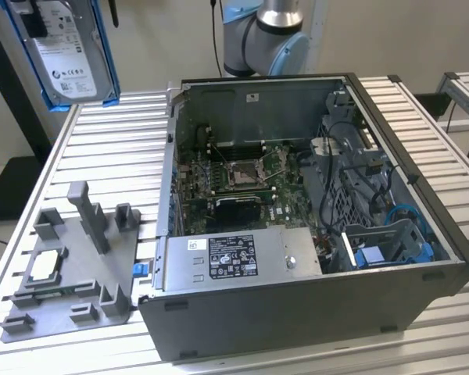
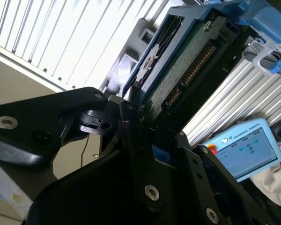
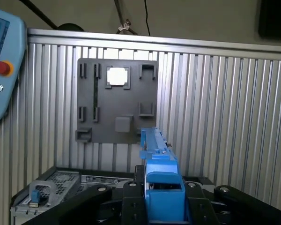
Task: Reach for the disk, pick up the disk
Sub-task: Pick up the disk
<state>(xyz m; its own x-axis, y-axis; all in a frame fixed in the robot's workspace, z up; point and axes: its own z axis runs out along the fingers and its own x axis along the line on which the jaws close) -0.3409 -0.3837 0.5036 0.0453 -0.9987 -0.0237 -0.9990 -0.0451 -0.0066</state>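
The disk (image 1: 66, 58) hangs in the air at the exterior view's upper left, well above the slatted table. It is a silver drive with a white label in a bright blue bracket. The dark gripper (image 1: 36, 19) grips it at its top edge, mostly cut off by the picture's border. In the second wrist view the gripper (image 2: 136, 117) is shut on the disk (image 2: 187, 61), whose green circuit board and connector face the camera. In the first wrist view the disk's blue bracket (image 3: 157, 154) stands edge-on between the black fingers (image 3: 131, 192).
An open computer case (image 1: 422, 195) lies on the slatted aluminium table (image 1: 117, 148). A grey fixture plate (image 1: 70, 273) beside it carries a small square silver chip (image 1: 47, 268). The arm's base (image 1: 266, 39) stands behind the case. A teach pendant (image 2: 246, 147) lies off the table.
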